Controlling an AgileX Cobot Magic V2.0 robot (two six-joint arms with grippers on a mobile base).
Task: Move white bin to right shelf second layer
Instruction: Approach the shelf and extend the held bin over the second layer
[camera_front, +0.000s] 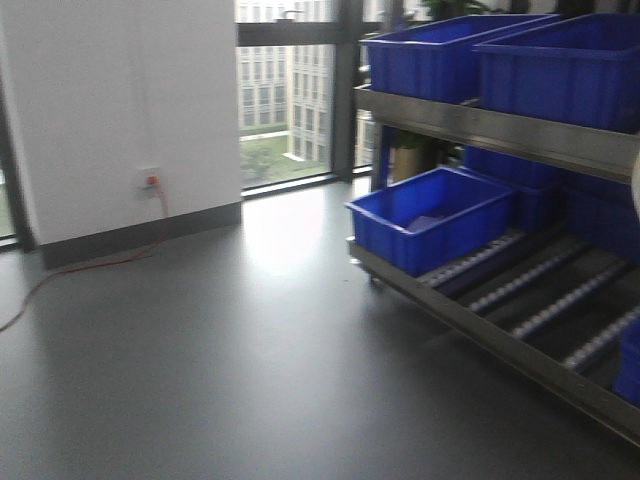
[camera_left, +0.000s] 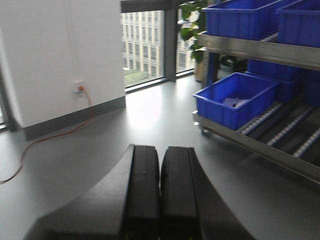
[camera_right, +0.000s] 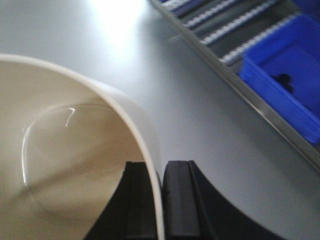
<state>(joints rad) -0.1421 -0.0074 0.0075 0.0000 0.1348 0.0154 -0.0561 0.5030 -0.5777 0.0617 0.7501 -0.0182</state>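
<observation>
Your right hand (camera_right: 161, 200) is clamping the white bin (camera_right: 65, 160) by its side wall. One finger is sitting inside the bin and the other outside, and the rim is being squeezed between them. The bin is hanging over the grey floor (camera_right: 150, 75), tipped so that the wrist camera is looking into its shiny bottom. It is staying apart from the rack, which is lying to the far right of it.

Your left hand (camera_left: 160, 185) is hovering over the floor with its two black fingers pressed together and nothing between them.

In the front view the roller shelf (camera_front: 540, 300) is sitting low on the right, with its rows of little white rollers sloping down to a steel front bar. A blue crate (camera_front: 430, 215) is resting on its left end. More blue crates (camera_front: 560, 60) are sitting on the level above. On the far left, an orange cord (camera_front: 100, 262) is running from a wall socket (camera_front: 150, 181) down across the floor.
</observation>
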